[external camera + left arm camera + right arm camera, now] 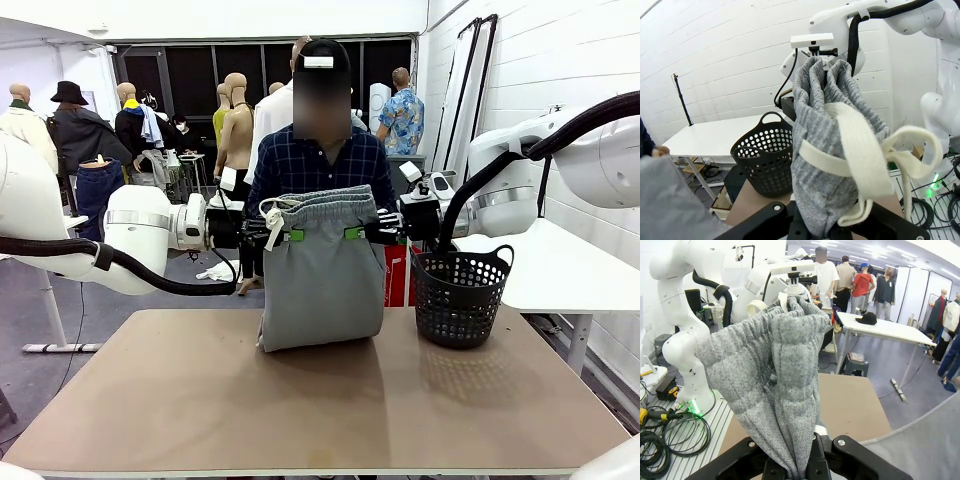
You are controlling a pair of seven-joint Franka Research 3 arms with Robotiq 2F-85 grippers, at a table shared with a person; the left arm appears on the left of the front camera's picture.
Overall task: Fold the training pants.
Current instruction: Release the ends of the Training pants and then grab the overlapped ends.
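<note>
Two sets of fingers carry the training pants [322, 285] in the front view. The left fingers [293, 236] clamp the waistband at its 9 o'clock end and the right fingers [353, 233] clamp it at its 3 o'clock end, level with each other. The cloth hangs as a short, broad panel, seemingly already doubled, and its bottom hem touches the worktop [300, 410]. A person [320, 165] stands at 12 o'clock behind it, and a black basket [460, 295] sits near, at 3 o'clock of the pants.

In the left wrist view, the left fingers [790, 220] are closed on a thick bunch of the grey waistband. The white drawstring [860, 150] loops loosely across it and trails towards 4 o'clock. The basket [762, 160] lies at 9 o'clock of the cloth.

In the right wrist view, the right fingers [822, 450] pinch the gathered ribbing at 6 o'clock, with bare worktop [850, 405] at 3 o'clock.

The step in hand looks like laying the hanging panel down over its resting hem. To do it well, both arms should descend together at matched height, with the waistband taut between them, and draw towards 6 o'clock in the front view so the cloth settles flat rather than crumpling. The right arm needs to stay clear of the basket. The dangling drawstring could end up under the fold, so a slow release once the waistband rests flat seems wise.
</note>
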